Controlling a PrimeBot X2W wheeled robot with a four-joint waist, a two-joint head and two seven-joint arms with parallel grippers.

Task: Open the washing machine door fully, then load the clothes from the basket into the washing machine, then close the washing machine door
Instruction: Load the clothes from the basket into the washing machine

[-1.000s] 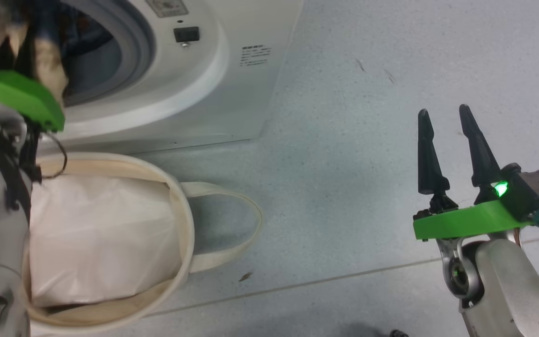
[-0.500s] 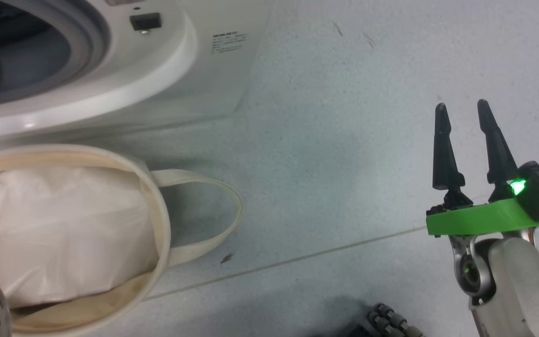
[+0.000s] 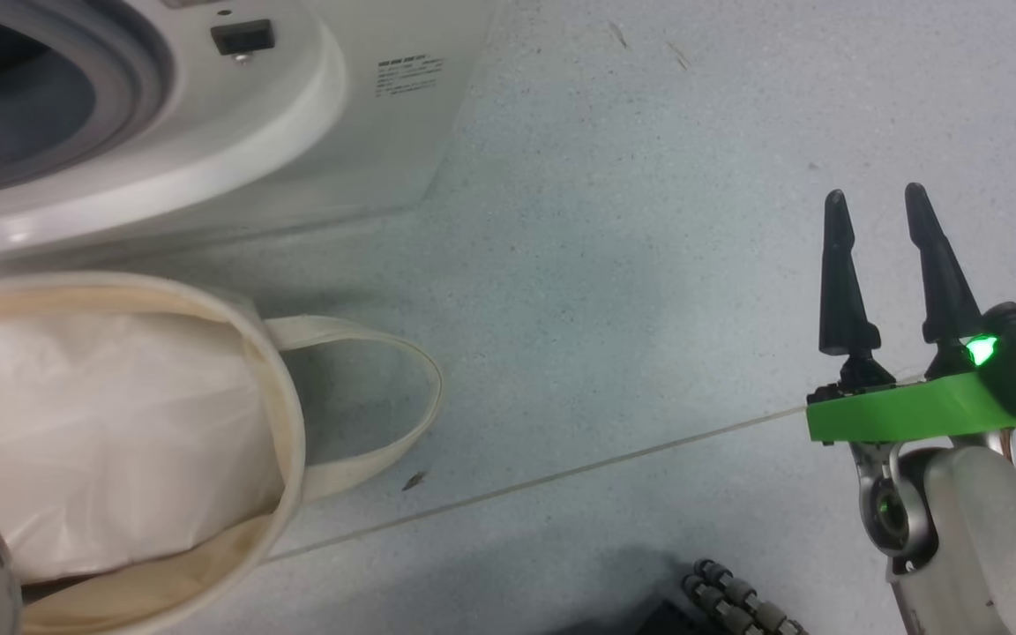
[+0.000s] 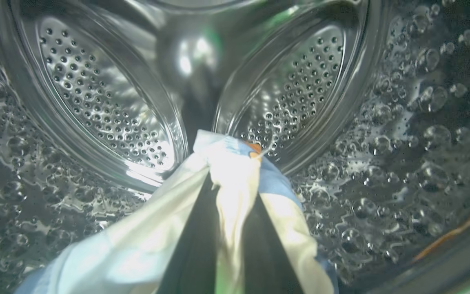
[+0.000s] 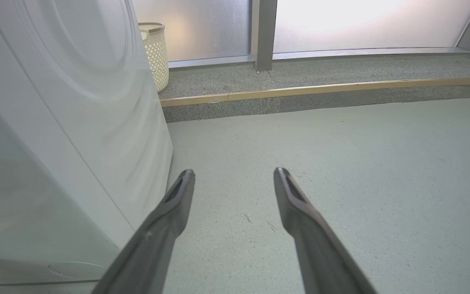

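Observation:
The white washing machine point(image 3: 296, 132) fills the upper left of the head view, its grey-sealed opening point(image 3: 23, 115) uncovered; its door is out of view. In the left wrist view my left gripper point(image 4: 231, 179) is inside the steel perforated drum point(image 4: 96, 102), shut on the clothes point(image 4: 235, 171), a cream and light blue bunch with an orange speck draped over both fingers. Below the machine stands the cream basket point(image 3: 292, 423), holding white padding point(image 3: 102, 423). My right gripper point(image 3: 874, 194) hovers open over the floor at the right, holding nothing.
The basket's loop handle point(image 3: 402, 406) sticks out over the grey floor. A roller wheel point(image 3: 737, 600) shows at the bottom edge. In the right wrist view the machine's side point(image 5: 76, 122) is at the left, with a perforated cream bin point(image 5: 153, 53) and a raised step point(image 5: 320, 94) behind.
The head camera has shifted. My left arm, which held the clothes at the machine's mouth, has gone into the drum and its gripper has left the head view. The right gripper stays open.

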